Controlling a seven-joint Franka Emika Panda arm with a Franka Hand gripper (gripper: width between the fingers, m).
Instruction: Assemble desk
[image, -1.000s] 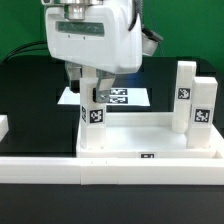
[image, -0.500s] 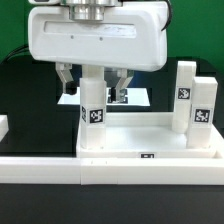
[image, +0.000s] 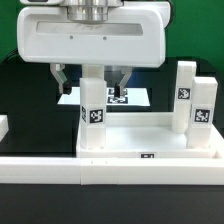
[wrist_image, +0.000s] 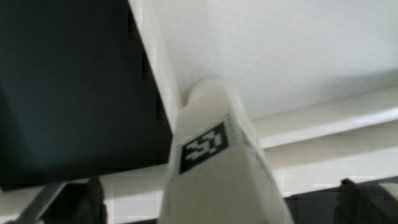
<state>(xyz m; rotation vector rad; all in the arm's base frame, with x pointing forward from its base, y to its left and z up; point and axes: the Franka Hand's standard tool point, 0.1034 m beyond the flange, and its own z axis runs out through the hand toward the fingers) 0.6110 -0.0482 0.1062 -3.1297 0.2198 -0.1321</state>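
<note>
1. Black table surface (image: 25, 95), green backdrop behind. A long white border rail (image: 110, 172) runs across the near side. The marker board (image: 140, 97) lies flat on the table beyond the far edge of the desk.
2. The desk tabletop (image: 150, 140) sits against the rail, rim up. Three legs stand upright at its corners: one leg (image: 92, 105) at the near corner on the exterior view's left, the other two legs at the corners on the exterior view's right. All carry tags.
3. The gripper (image: 92, 80) hangs directly over the first leg, fingers spread, one finger on each side of the leg's top. Contact between pads and leg cannot be confirmed.
4. Handling judgement: the parts look like rigid, light, smooth plastic, so slippery between the pads. The square flats of the leg near its top give the best hold, clear of the tag. Seating in the socket likely depends on keeping the leg vertical.
5. The exterior view shows the whole layout and all three legs, and the leg's top shows below the gripper body.
6. The wrist view looks down the leg (wrist_image: 222, 150) and shows its tag and dark fingertips (wrist_image: 63, 205) either side, with gaps apparent. The other legs are not in that view.
</note>
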